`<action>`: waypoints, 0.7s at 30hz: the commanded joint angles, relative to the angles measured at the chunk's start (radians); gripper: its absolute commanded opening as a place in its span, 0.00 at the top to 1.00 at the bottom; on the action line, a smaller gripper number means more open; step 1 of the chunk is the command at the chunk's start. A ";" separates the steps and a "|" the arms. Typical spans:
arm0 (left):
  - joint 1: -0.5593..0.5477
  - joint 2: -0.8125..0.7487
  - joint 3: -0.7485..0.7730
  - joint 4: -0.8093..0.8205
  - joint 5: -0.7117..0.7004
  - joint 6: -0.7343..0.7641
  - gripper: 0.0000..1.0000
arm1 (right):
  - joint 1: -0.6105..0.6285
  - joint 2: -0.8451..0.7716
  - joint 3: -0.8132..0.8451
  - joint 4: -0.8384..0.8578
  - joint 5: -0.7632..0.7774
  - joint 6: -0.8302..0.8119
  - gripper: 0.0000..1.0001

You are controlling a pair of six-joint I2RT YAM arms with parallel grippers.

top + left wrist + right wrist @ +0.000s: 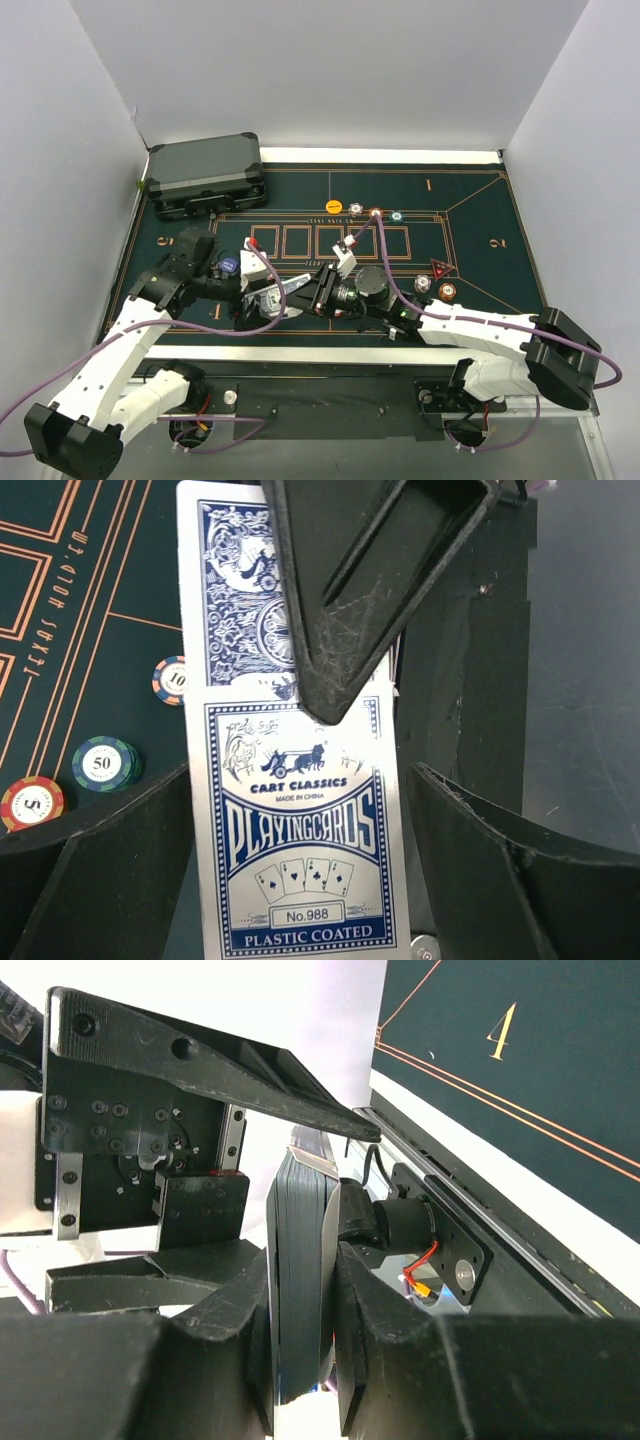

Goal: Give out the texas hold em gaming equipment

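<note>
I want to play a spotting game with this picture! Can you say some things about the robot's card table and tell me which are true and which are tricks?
1. The right gripper pinches the deck of cards between its fingers. True.
2. The grey case lies wide open. False: its lid is shut.
3. The left gripper has its fingers spread, one on each side of the deck. True.
4. The chip marked 50 sits on top of the deck. False: it lies on the green mat, beside the deck.
</note>
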 commanded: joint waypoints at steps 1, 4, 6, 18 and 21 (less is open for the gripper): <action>-0.045 -0.012 0.042 -0.038 -0.079 0.087 0.08 | 0.016 0.010 0.031 0.073 0.022 -0.013 0.94; -0.077 -0.039 0.013 -0.018 -0.116 0.105 0.07 | 0.019 0.022 0.032 0.087 0.022 -0.011 0.94; -0.091 -0.057 -0.003 0.010 -0.156 0.095 0.07 | 0.023 0.028 0.035 0.090 0.019 -0.011 0.94; -0.114 -0.057 -0.034 0.016 -0.203 0.130 0.05 | 0.038 0.059 0.077 0.086 0.016 -0.025 0.93; -0.118 -0.052 -0.040 0.022 -0.228 0.122 0.05 | 0.039 0.067 0.086 0.087 0.011 -0.028 0.93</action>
